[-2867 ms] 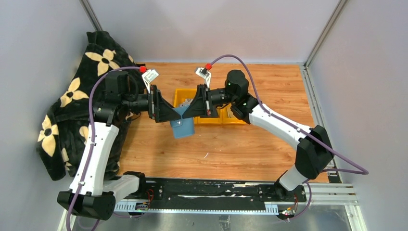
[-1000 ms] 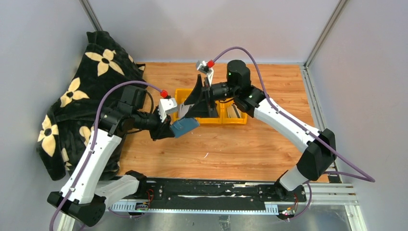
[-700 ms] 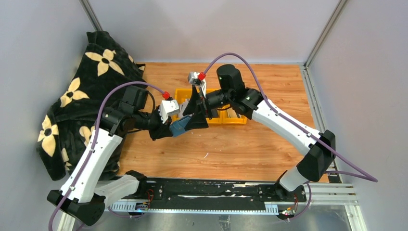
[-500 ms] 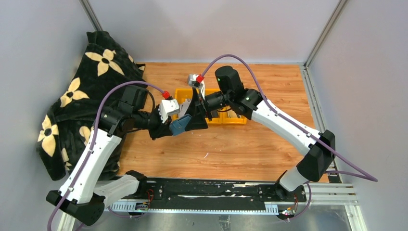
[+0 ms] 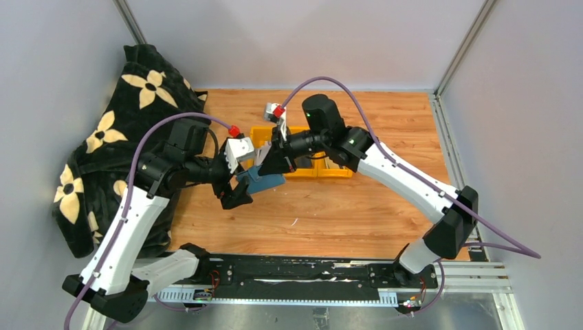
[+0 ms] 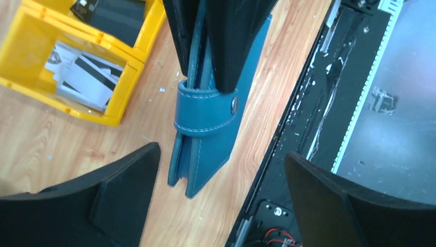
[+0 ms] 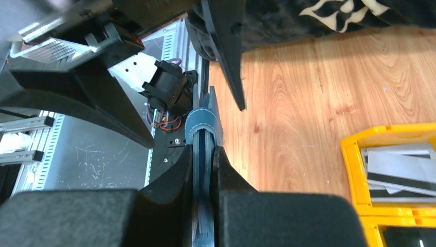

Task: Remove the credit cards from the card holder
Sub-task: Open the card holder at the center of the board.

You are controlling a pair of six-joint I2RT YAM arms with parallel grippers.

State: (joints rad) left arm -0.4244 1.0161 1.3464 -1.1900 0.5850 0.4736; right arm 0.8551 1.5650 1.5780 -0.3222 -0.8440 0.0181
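Observation:
The teal-blue card holder (image 6: 205,123) is closed, its strap with the round snap (image 6: 234,103) wrapped over its edge. It hangs above the wooden table (image 5: 330,213). My right gripper (image 7: 204,170) is shut on it, pinching its two faces; in the top view the right gripper (image 5: 265,165) holds the holder (image 5: 267,181) in front of the bins. My left gripper (image 6: 221,206) is wide open and empty, its fingers (image 6: 108,200) either side of the holder's free end without touching it. No card shows inside the holder. Silvery-grey cards (image 7: 396,172) lie in a yellow bin.
Two yellow bins (image 5: 302,172) stand behind the grippers; one holds grey striped cards (image 6: 87,77), the other something dark (image 6: 118,15). A black flowered blanket (image 5: 110,124) fills the left side. The black base rail (image 5: 295,275) runs along the near edge.
My left gripper held the holder before; it has let go, opened wide and drawn back. My right gripper has come in and shut on the holder.

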